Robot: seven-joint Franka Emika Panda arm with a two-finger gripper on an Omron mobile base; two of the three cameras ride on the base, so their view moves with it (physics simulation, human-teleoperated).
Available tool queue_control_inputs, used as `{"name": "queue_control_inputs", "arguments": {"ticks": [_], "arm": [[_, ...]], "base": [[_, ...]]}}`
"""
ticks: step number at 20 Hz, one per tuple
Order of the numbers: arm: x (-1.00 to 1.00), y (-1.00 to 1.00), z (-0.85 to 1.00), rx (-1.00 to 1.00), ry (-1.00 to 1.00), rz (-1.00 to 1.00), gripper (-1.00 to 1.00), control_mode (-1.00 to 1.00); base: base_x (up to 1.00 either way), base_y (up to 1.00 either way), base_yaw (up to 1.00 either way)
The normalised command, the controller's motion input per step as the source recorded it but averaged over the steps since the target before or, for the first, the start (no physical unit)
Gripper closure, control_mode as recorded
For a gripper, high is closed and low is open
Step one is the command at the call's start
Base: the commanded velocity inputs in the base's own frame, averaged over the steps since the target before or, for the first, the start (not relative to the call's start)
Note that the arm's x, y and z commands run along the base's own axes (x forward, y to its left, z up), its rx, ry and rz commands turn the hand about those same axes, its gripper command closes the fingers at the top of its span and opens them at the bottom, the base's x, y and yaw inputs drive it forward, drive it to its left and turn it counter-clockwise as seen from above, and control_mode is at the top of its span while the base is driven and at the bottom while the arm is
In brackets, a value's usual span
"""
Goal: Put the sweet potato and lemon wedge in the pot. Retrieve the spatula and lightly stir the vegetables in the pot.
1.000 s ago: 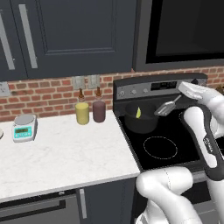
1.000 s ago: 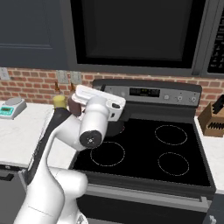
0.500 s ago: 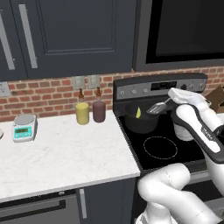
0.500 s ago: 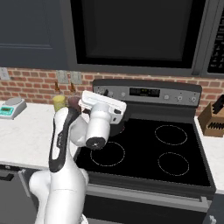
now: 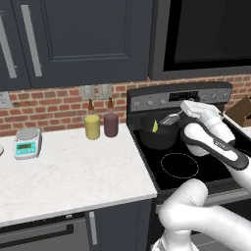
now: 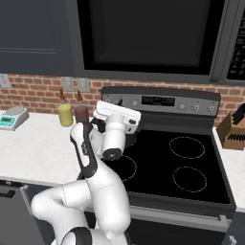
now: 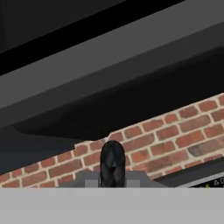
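While the arm bends over the stove, its jaws pinch the spatula above the pot.

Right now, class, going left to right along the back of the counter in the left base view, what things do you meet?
Scale → yellow jar → maroon jar → pot → spatula → hand → knife block.

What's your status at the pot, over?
Claw shut on spatula, its head over the pot. Lemon wedge at the pot's rim. Sweet potato not made out. Jars stand clear to the side.
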Motion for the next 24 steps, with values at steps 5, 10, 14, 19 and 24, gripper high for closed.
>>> {"name": "queue_control_inputs", "arguments": {"ticks": [5,10,14,19,24], "arm": [[0.62,0.0,-0.19,0.0,0.07,0.0,1.0,-1.0],[0.56,0.0,-0.25,0.0,0.14,0.0,1.0,-1.0],[0.45,0.0,-0.05,0.0,0.11,0.0,1.0,-1.0],[0.4,0.0,-0.03,0.0,0.11,0.0,1.0,-1.0],[0.3,0.08,-0.24,0.0,0.14,0.0,1.0,-1.0]], "base": [[0.0,0.0,0.0],[0.0,0.0,0.0],[0.0,0.0,0.0],[0.0,0.0,0.0],[0.0,0.0,0.0]]}}
